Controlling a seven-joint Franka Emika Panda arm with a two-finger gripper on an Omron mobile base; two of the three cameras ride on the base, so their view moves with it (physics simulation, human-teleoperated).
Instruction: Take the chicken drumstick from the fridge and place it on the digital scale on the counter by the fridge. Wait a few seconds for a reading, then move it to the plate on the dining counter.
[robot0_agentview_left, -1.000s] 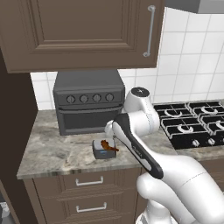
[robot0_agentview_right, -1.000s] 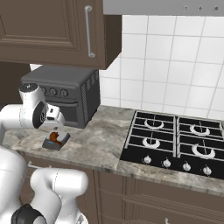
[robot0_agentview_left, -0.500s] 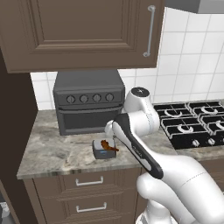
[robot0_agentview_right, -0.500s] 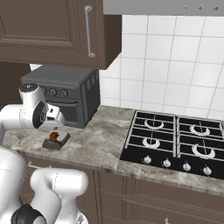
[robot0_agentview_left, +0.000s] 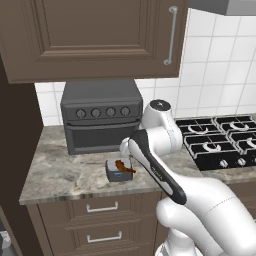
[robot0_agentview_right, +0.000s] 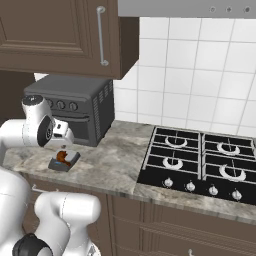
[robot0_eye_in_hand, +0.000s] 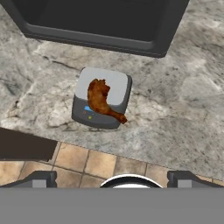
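Claw wide open, apparently empty, above chicken drumstick lying on digital scale

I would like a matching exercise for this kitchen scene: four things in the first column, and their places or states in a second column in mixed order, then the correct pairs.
Column 1
1. chicken drumstick
2. digital scale
3. toaster oven
4. gripper

Column 2
A. stands at the back of the counter, under the brown wall cabinet
B. open, holding nothing, above the counter edge
C. lies on top of the small grey box
D. sits on the marbled counter in front of the oven

Pairs: 1-C, 2-D, 3-A, 4-B
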